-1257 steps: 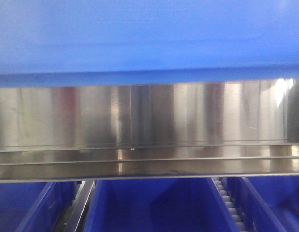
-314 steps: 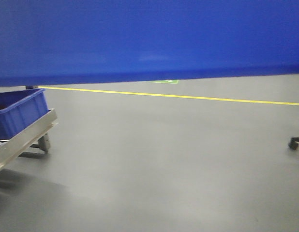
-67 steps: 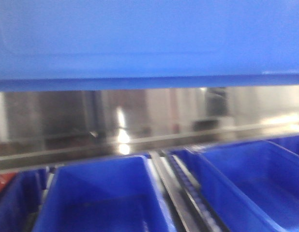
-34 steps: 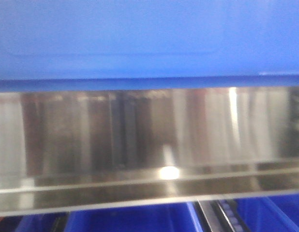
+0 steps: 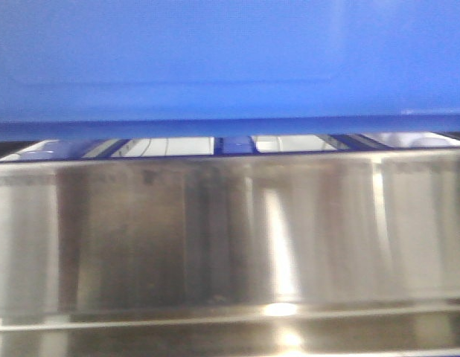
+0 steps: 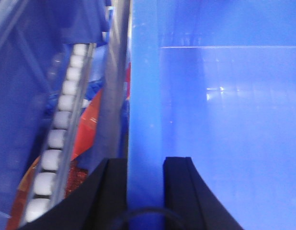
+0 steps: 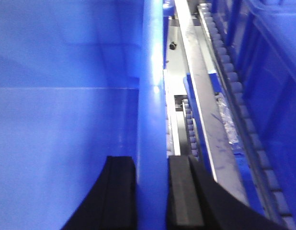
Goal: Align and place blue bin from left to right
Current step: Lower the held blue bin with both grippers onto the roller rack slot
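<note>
The blue bin [image 5: 230, 59] fills the top of the front view, its smooth side panel close to the camera and its lower edge level. In the left wrist view my left gripper [image 6: 145, 165] is shut on the bin's left rim [image 6: 144, 96], one black finger on each side of the wall. In the right wrist view my right gripper [image 7: 152, 165] is shut on the bin's right rim [image 7: 152, 86] in the same way. The bin's pale blue inside [image 6: 234, 134] shows empty in both wrist views.
A shiny steel rack panel [image 5: 230, 238] spans the front view below the bin. Roller tracks run beside the bin: white rollers [image 6: 57, 139] on the left, a steel rail with rollers [image 7: 205, 110] on the right. Other blue bins [image 7: 272, 72] and red material [image 6: 85, 124] lie alongside.
The steel panel has dropped lower in the front view; the blue bins under it have gone from sight, and a strip of bright openings now shows between bin and panel.
</note>
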